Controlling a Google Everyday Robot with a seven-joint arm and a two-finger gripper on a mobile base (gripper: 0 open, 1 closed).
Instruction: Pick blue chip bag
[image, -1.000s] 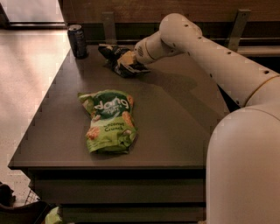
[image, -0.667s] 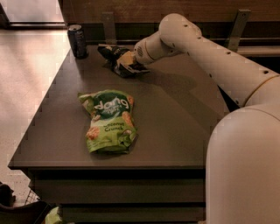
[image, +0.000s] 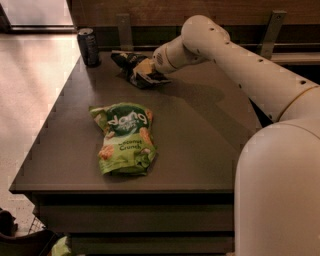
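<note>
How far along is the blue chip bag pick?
Done: the reach; the gripper is down at the blue chip bag at the far end of the table, near the can. In hand: the grasp; whether it has a hold is not visible. Left: the lift, since the bag appears to rest on the tabletop. The green bag lies untouched mid-table.

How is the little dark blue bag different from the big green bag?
The dark navy-blue glossy chip bag is smaller and darker than the bright green snack bag. The blue bag sits far back at the gripper; the green bag lies alone nearer the front. Both lie on the table.
</note>
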